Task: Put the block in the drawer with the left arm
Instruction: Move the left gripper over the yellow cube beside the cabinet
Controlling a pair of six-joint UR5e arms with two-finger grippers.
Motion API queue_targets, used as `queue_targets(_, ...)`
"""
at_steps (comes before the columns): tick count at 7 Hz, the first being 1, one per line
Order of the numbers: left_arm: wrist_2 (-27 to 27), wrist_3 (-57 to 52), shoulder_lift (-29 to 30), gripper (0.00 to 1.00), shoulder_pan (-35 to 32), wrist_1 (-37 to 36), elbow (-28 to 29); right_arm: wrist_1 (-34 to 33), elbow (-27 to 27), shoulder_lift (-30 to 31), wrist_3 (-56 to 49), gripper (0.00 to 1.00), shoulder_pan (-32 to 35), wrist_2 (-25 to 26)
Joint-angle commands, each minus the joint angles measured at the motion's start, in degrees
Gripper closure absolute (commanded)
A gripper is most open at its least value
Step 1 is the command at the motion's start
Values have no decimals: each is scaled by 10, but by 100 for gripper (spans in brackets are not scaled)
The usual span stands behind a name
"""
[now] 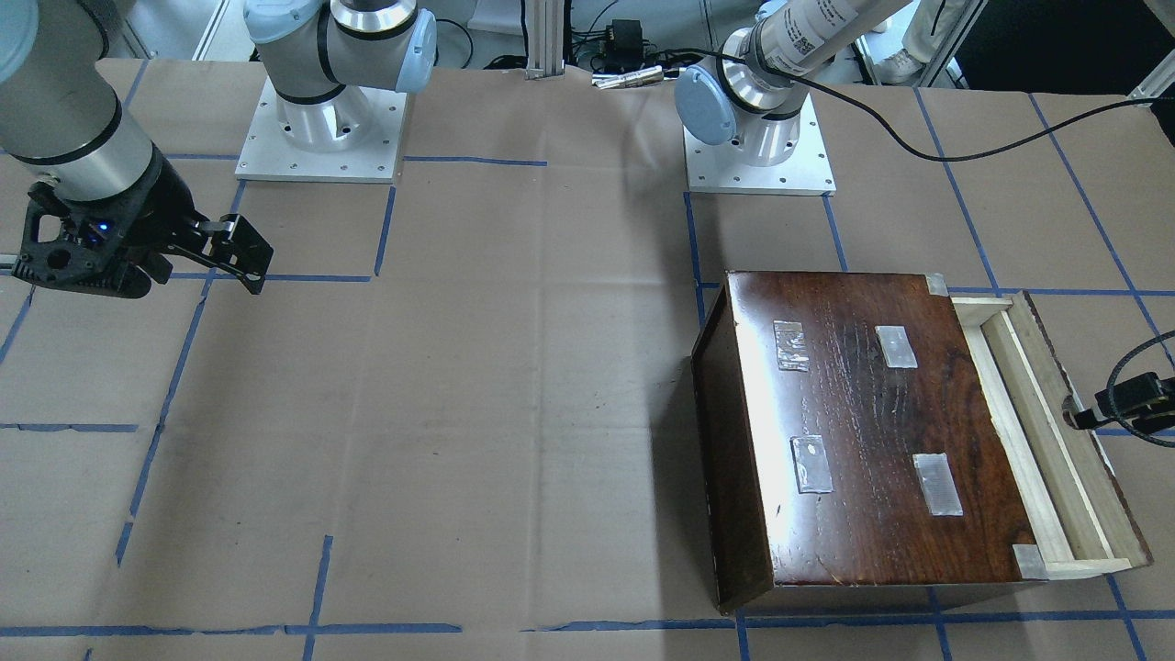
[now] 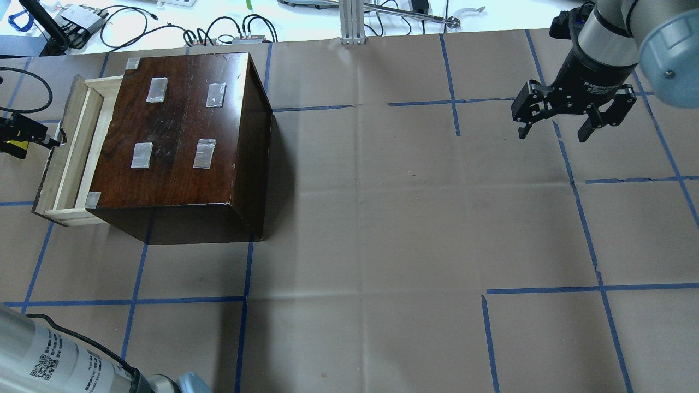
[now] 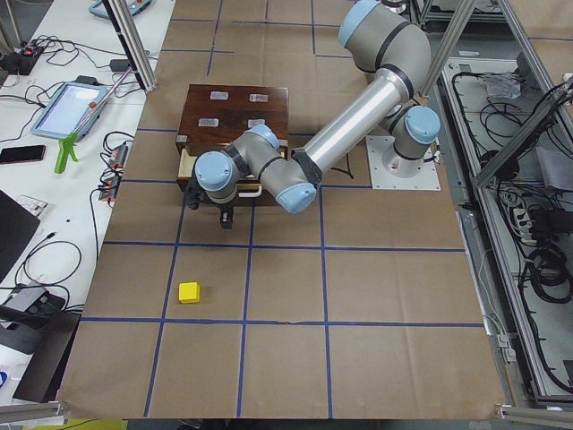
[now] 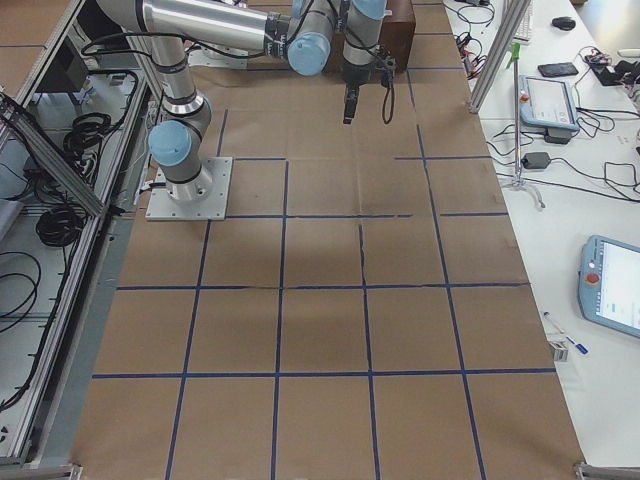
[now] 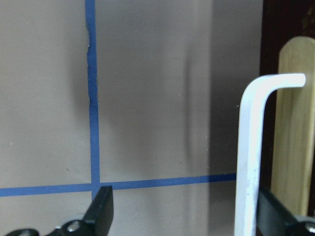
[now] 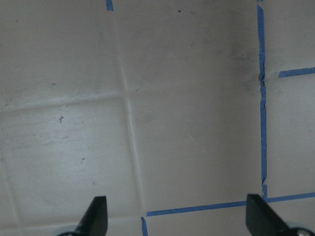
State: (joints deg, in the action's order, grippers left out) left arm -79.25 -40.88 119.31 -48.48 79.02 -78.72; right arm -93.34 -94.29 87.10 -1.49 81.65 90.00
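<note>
- Table [image 2: 382, 218]: brown paper, blue tape grid.
- Dark box [image 2: 180, 125] sits at the robot's left end.
- Yellow block [image 3: 189, 292] lies well apart from it.
- Two metal base plates [image 1: 319, 138] along one edge.

This is a robotics lab. Silver jointed robot arms with pale blue caps [image 3: 354, 121] stand bolted to square metal base plates [image 1: 789, 179] on a brown paper-covered counter [image 4: 320, 330] gridded with blue tape [image 2: 164, 300]. Around it are grey touchscreen control pendants [image 4: 612, 285], aluminium frame posts [image 2: 352, 22] and tangled black cables [image 3: 537, 269].
</note>
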Motion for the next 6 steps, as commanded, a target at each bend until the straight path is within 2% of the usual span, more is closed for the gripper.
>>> queue_targets(1,-3,4,-12,1,-1,2,24,0,0,0,0,0,0,0)
queue_targets(3,-46,5,-14,1,-6,2,36,0,0,0,0,0,0,0)
queue_targets(4,-49,8,-8,1,-6,-15,44,0,0,0,0,0,0,0)
queue_targets(6,-52,14,28,1,-5,-26,108,0,0,0,0,0,0,0)
